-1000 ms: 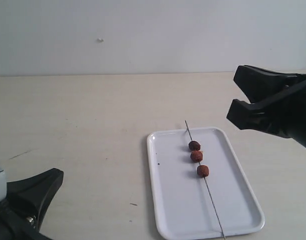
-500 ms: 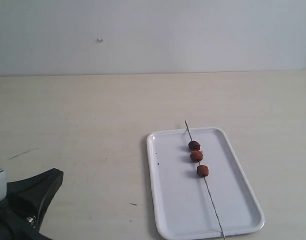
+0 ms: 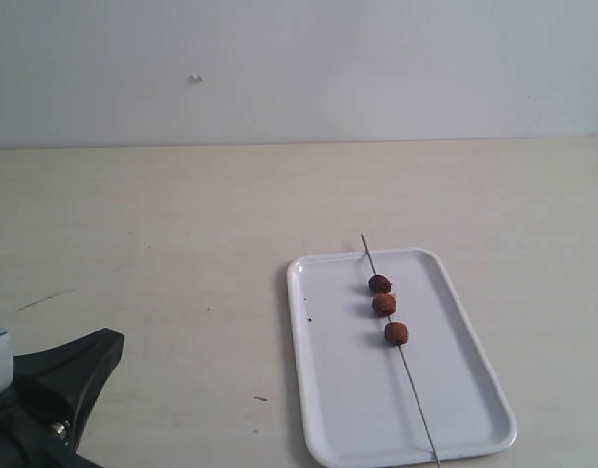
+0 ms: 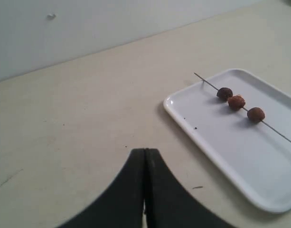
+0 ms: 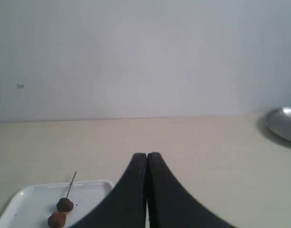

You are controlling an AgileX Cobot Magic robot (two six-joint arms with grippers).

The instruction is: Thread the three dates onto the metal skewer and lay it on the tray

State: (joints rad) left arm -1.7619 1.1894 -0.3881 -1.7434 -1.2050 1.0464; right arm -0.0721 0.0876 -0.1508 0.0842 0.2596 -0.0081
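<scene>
Three reddish-brown dates (image 3: 384, 305) sit threaded in a row on the thin metal skewer (image 3: 412, 383), which lies lengthwise on the white tray (image 3: 338, 390). The skewer's tip pokes past the tray's far rim. In the left wrist view the dates (image 4: 236, 101), skewer (image 4: 278, 134) and tray (image 4: 216, 142) lie well off from my left gripper (image 4: 145, 151), which is shut and empty. My left gripper (image 3: 108, 341) hovers well above the near left of the table. My right gripper (image 5: 146, 155) is shut with nothing in it, pulled back from the tray (image 5: 36, 202); two dates (image 5: 61, 211) show there.
A light wooden table (image 3: 181, 224) runs to a pale wall. A metal dish (image 5: 284, 124) sits at the table's far side in the right wrist view. Dark specks mark the tray near its left rim (image 3: 309, 318).
My right gripper, seen open at the right of the exterior view a second ago, has withdrawn out of that view. The skewer, dates and left gripper have not moved.
</scene>
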